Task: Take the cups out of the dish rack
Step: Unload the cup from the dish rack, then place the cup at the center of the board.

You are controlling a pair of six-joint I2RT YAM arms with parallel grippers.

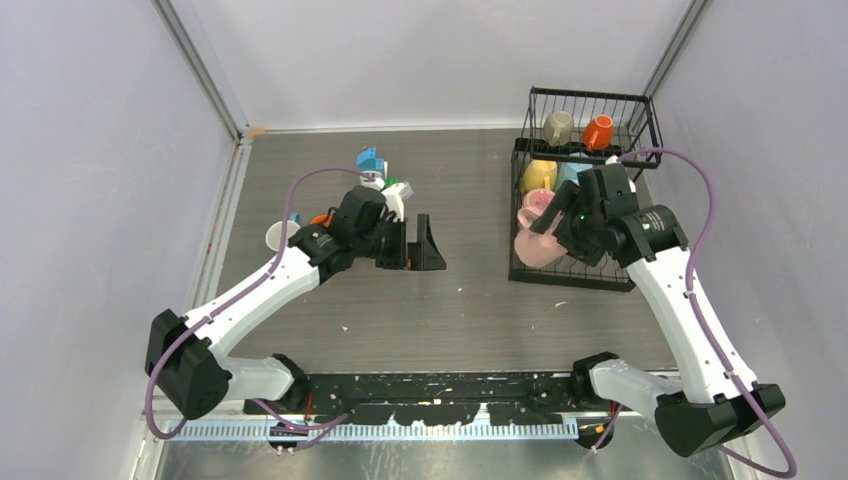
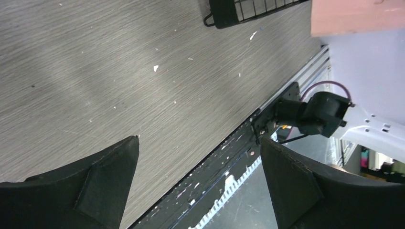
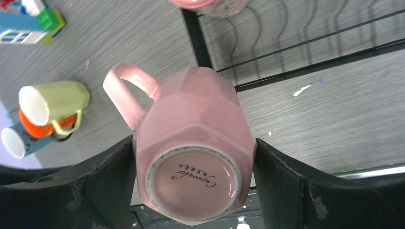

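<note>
Two arms are in view; only the right one carries a load.

1. Left of the overhead view: unloaded cups (image 1: pixel 275 237) lie on the table (image 1: pixel 480 300), close to a toy house (image 1: pixel 370 160). This is the drop zone.
2. Centre-left: the left gripper (image 1: pixel 425 245) hovers over bare tabletop. Its jaws stand wide apart and hold nothing.
3. Centre-right: the right gripper (image 3: pixel 193 143) is clamped across the body of a pink mug (image 3: pixel 191 114). In the wrist view the mug's base faces the camera. Its handle points to the upper left of that frame, clear of both fingers. The mug sits over the left edge of the dish rack (image 1: pixel 585 150).
4. Right: the rack holds more cups, among them a grey cup (image 1: pixel 558 127), an orange cup (image 1: pixel 598 130) and a yellow cup (image 1: pixel 538 175). A second pink cup (image 3: pixel 210 4) shows at the top of the wrist view.

Step in hand, as judged: transfer of the pink mug from right gripper to left.

- Do not loosen the clamp during travel; the glazed facets look slippery.
- Clear the rack's edge wire before moving left, minding the protruding handle.
- Meet the left gripper in the air short of the unloaded cups to avoid a knock.
- Hold the mug until the left gripper has closed on it, then part the right jaws.
</note>
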